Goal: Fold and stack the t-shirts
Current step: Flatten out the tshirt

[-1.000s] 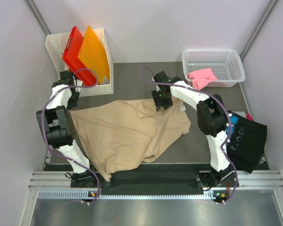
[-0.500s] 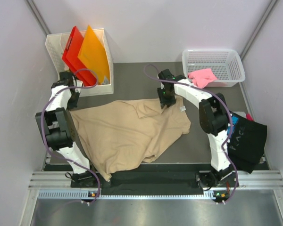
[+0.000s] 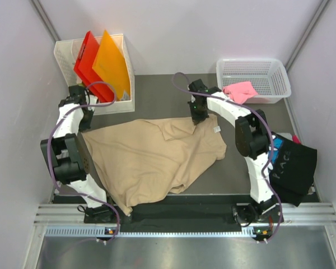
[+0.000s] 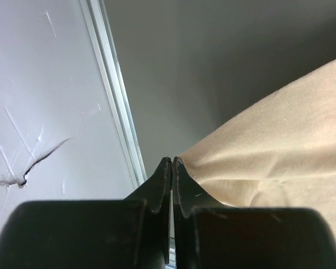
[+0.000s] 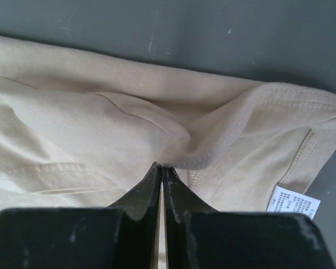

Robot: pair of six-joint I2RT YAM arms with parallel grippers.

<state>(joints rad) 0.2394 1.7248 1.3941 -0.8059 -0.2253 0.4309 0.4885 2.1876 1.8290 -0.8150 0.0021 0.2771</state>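
Top view: a tan t-shirt [image 3: 151, 162] lies rumpled and spread on the dark desk [image 3: 157, 101] between the two arms. Its far edge runs left to right, from the left gripper [image 3: 83, 126] at the far-left corner to the right gripper [image 3: 199, 119] at the bunched collar area, just beside the white neck label [image 3: 217, 130]. Each arm is therefore already at its own end of that edge, and the body of the cloth trails toward the near side. A pink t-shirt [image 3: 241, 91] hangs over the rim of a white basket [image 3: 280, 70] at the far right, and a black t-shirt [image 3: 294, 165] lies by the right arm's base. Left wrist view: the left gripper [image 4: 172, 162] is pressed closed, and the tan t-shirt [image 4: 269, 140] narrows to a point at its tips, so the corner appears pinched. The cloth stretches away to the right. Right wrist view: the right gripper [image 5: 161, 168] is clamped tight on a gathered fold of the tan t-shirt [image 5: 73, 134], with creases running into its tips and the label [image 5: 291, 203] to the lower right.
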